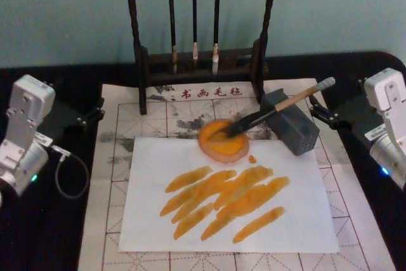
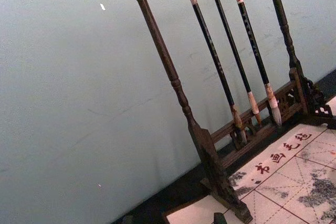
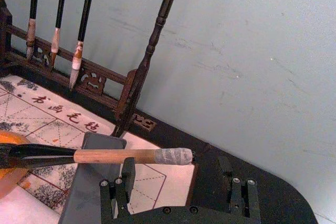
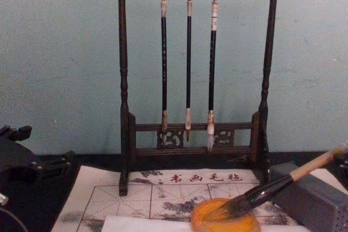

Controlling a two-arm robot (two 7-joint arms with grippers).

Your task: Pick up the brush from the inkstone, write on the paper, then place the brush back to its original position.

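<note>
While the right gripper (image 3: 181, 195) waits open and empty just to the right of the brush (image 1: 279, 108), the brush handle leans on the grey block (image 1: 295, 132), I think so that the bristles lie in the inkstone (image 1: 214, 152) without rolling. The paper (image 1: 152, 220) carries orange strokes, so the task looks finished to me. The left gripper (image 1: 89, 113) is parked at the left edge of the mat (image 1: 114, 157); it is open and empty.

Staged calligraphy station on a robot test bench, not a home. Black table (image 1: 38, 239) set against a bare pale blue-green wall (image 4: 54, 52). Carved dark wood brush rack (image 4: 124, 80) with three thin brushes (image 4: 188, 58) hanging, and a cream grid mat (image 1: 117, 176) with red characters. Left arm (image 1: 25, 138) and right arm (image 1: 387, 125) flank the mat.
</note>
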